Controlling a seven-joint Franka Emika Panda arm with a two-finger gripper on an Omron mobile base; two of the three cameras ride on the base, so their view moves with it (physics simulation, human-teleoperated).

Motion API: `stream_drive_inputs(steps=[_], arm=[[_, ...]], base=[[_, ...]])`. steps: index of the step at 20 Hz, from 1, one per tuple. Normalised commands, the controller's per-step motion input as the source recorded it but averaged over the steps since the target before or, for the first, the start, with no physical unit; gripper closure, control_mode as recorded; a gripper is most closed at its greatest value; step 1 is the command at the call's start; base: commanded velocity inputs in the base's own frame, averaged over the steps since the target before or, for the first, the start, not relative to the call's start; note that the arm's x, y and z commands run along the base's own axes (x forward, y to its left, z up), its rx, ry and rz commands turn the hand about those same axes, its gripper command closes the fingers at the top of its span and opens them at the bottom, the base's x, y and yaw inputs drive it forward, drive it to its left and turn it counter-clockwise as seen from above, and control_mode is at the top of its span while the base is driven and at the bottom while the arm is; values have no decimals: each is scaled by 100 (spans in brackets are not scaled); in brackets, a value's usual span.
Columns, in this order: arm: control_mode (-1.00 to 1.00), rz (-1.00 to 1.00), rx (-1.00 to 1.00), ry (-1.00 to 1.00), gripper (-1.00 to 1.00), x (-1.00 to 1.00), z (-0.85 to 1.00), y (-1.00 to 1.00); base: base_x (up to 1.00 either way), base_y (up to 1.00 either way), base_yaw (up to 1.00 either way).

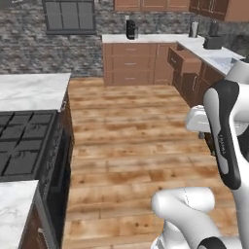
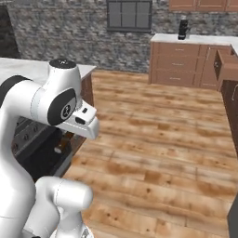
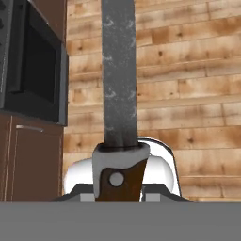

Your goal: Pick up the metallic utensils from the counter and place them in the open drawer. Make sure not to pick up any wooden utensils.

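Note:
A metallic utensil (image 3: 118, 75) with a long grey blade and a dark brown riveted handle stands between the jaws of my gripper (image 3: 117, 195), which is shut on the handle. It hangs over the wooden floor, beside the oven front. The white marble counter (image 1: 29, 90) with its black cooktop (image 1: 22, 146) lies to the left. The open drawer (image 1: 185, 61) juts out of the reddish-brown cabinets at the far right, and it is also in the right base view as the open drawer (image 2: 226, 65). My hand (image 2: 83, 122) hovers near the counter's end (image 2: 28, 69).
Wide wooden floor (image 1: 131, 141) separates the counter from the far cabinets (image 1: 131, 63). A dark coffee machine (image 1: 130, 29) and a black appliance (image 1: 212, 41) stand on the far marble top. The oven's dark door (image 3: 37, 70) is close on the left of the hand view.

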Motion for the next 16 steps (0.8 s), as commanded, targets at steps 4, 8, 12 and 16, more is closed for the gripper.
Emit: stream_drive_inputs(steps=[4,8,12,16], arm=[[100,0,0,0,100,0,0,0],[100,0,0,0,100,0,0,0],[100,0,0,0,100,0,0,0],[100,0,0,0,100,0,0,0]], base=[[100,-52,0],[100,-46,0],[100,-31,0],[100,-15,0]])
